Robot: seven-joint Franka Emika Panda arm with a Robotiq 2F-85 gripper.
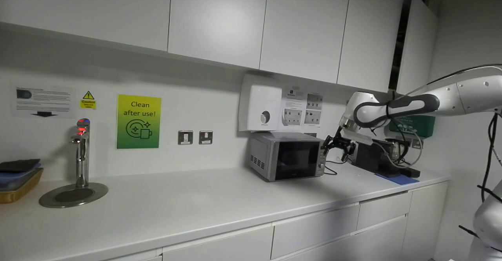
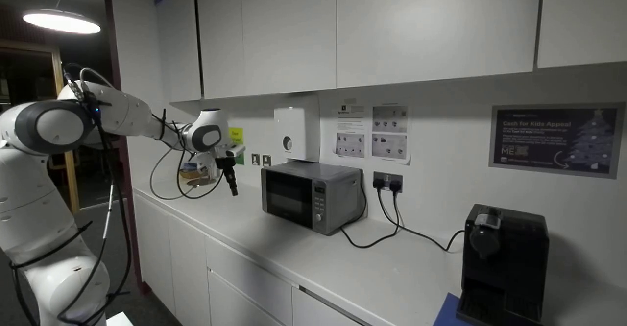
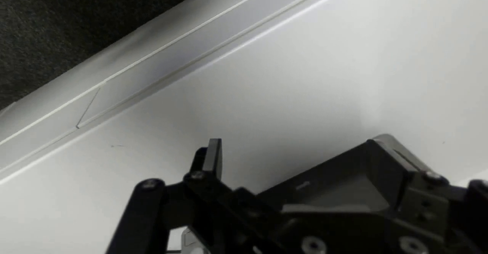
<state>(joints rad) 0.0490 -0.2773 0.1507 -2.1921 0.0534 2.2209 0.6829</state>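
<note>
Wrist view: at bottom centre we see the black two-jawed end effector (image 3: 303, 158), jaws wide apart, above the smooth white table (image 3: 267, 105), near the boxy silver-grey microwave (image 3: 328, 177).

White wall (image 1: 211, 104) beneath flat-fronted cupboards (image 1: 219, 22)
White tabletop (image 1: 204, 202) below; a round lamp (image 2: 61, 21) glows in an exterior view, dark floor (image 3: 68, 32) in the wrist view.
</note>
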